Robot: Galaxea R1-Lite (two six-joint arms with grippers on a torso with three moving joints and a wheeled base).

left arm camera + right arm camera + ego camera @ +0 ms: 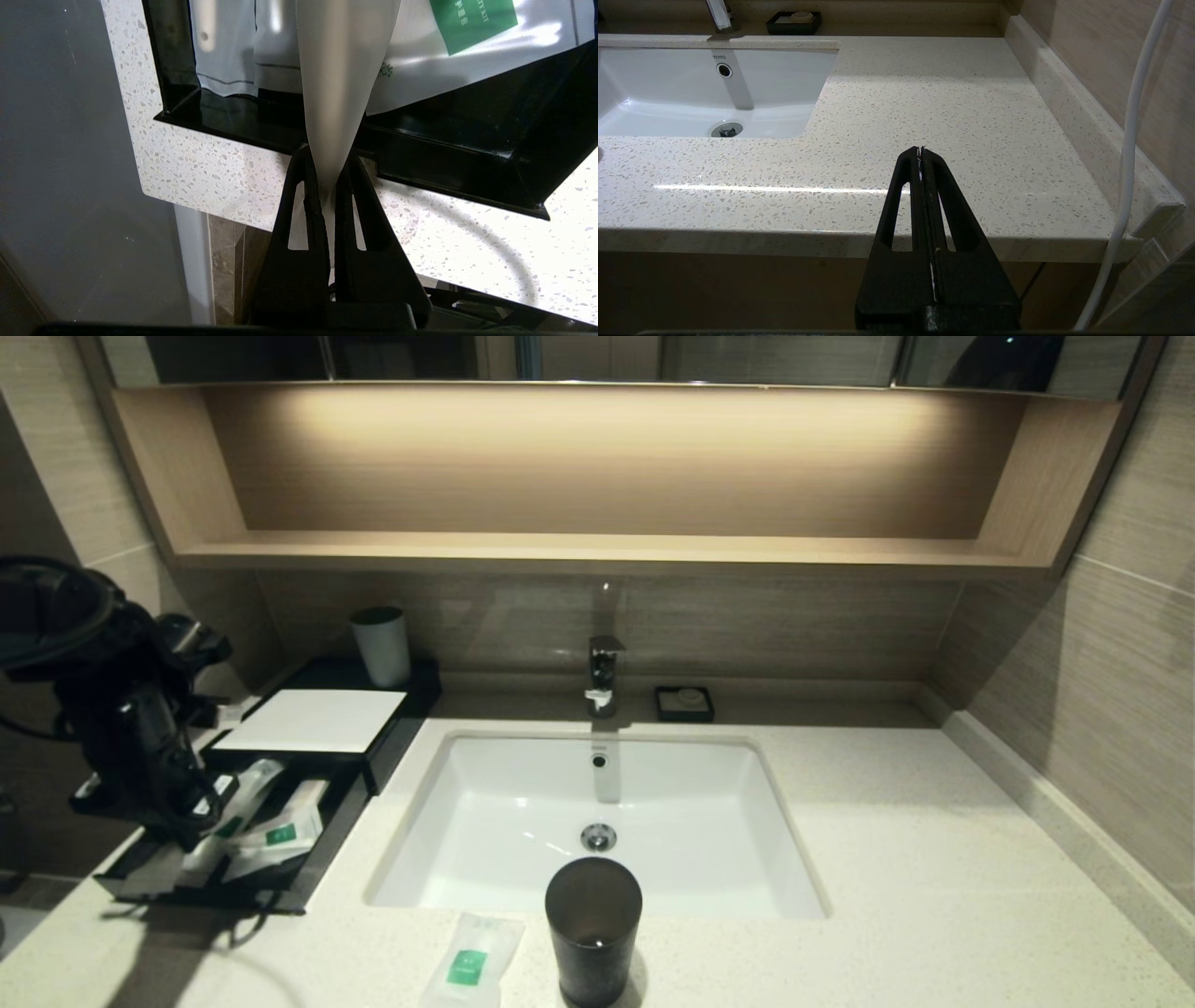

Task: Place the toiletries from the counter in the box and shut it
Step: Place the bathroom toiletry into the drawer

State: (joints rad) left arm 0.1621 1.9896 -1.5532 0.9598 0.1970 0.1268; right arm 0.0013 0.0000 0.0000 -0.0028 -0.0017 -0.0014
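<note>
Our left gripper hangs over the near end of the pulled-out drawer of the box, at the left end of the bench. Its fingers are pinched on the end of a slim pale wrapped item, which we take to be the toothbrush; the rest of it slopes down into the drawer, across other white packets already lying there. One sachet with a green label lies on the bench at the front edge, just beside the dark tumbler and in front of the sink. Our right gripper is parked off the right front edge of the bench, its fingers pressed together on nothing.

We judge the job partly done: the toothbrush is being placed, one sachet is left, and the drawer stands open.

The risks from here:
- The toothbrush end sits about over the drawer's front wall. If we let go there, it may rest on the rim and block the drawer from closing.
- The thin wrap could cling to the fingers on release and drag the toothbrush back out.
- The sachet is flat, near the bench edge and close to the tumbler; a careless reach may knock the tumbler or push the sachet off.
</note>
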